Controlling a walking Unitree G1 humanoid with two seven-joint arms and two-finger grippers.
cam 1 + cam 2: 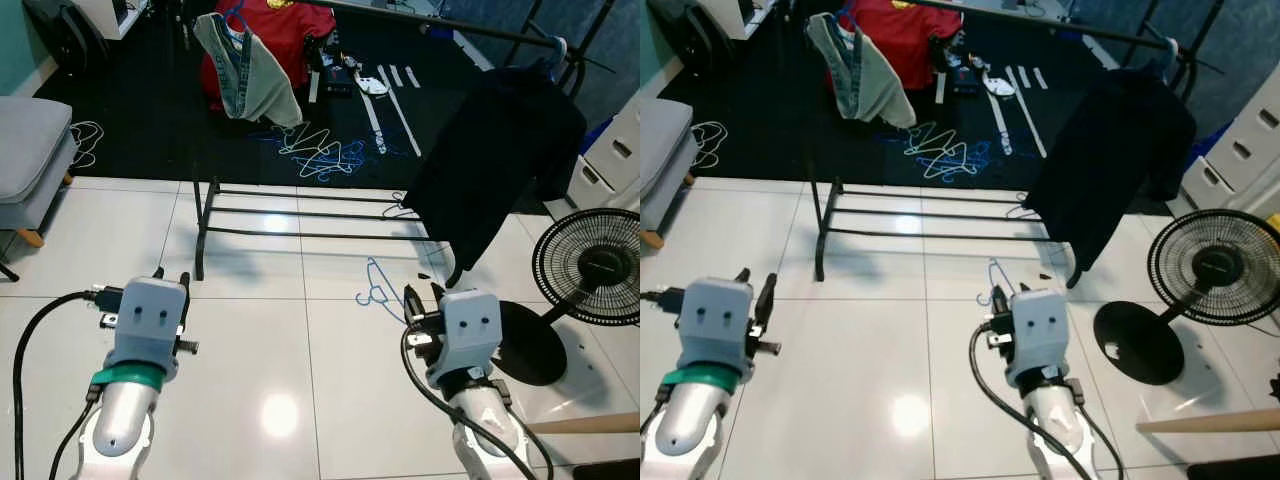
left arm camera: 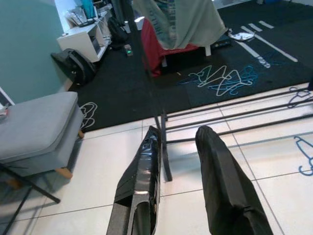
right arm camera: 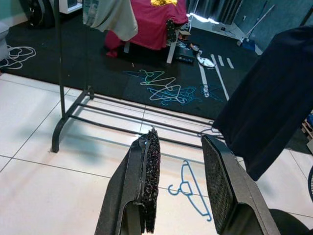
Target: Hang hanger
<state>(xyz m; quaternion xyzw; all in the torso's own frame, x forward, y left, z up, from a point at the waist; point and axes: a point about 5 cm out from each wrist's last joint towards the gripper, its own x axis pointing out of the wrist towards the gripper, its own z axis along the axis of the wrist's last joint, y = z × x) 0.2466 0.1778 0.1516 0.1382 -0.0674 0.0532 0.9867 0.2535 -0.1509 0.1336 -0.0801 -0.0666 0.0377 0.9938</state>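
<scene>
Blue hanger [image 1: 378, 285] — flat on the white tile floor [image 1: 260, 340], just near of the black clothes rack [image 1: 300, 215] and close ahead of the right hand [image 3: 183, 191]; not yet picked up, so by the look of it the whole task remains. Right hand released and empty, fingers spread toward the hanger; left hand [image 2: 183, 181] likewise released, holding nothing, aimed at the rack's left leg. Rack carries a dark garment [image 1: 495, 165] at right and a grey one [image 1: 250, 70] far left — spare hangers [image 1: 320, 155] lie heaped on the dark mat beyond.
</scene>
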